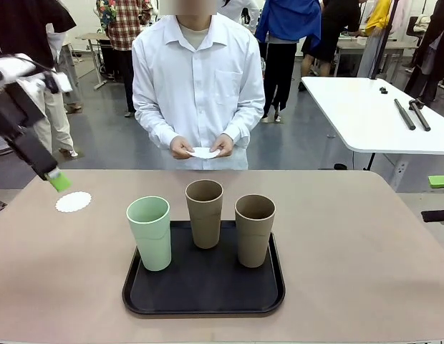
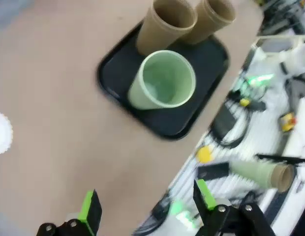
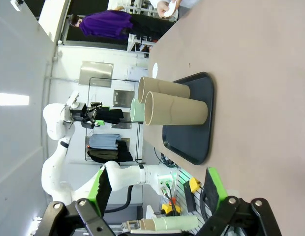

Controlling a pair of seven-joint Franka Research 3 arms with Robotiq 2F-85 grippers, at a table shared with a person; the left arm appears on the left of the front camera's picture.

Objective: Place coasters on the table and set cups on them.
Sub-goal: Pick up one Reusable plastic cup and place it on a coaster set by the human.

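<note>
Evidently the coaster-laying step is in hand. The left gripper (image 1: 57, 178), jaws spread wide and empty, hangs high above one small round white paper doily (image 1: 73, 202), which lies flat on the plain beige-tan table (image 1: 365, 272) a little to one side of its fingers. Well beyond the gripper, the person's hands (image 1: 181, 149) hold a second white doily (image 1: 205, 153). Off to its right, a pale mint-green tumbler (image 1: 150, 233), a tan-brown tumbler (image 1: 204, 213) and its tan-brown twin (image 1: 254, 229) stand upright on the black rounded-square tray (image 1: 204, 304), none on a coaster. The right gripper (image 3: 157, 191) likewise gapes empty, the tray ahead of its fingers. The next move is probably fetching the doily on the table, which calls for a reach downward and a light pinch on thin paper.
</note>
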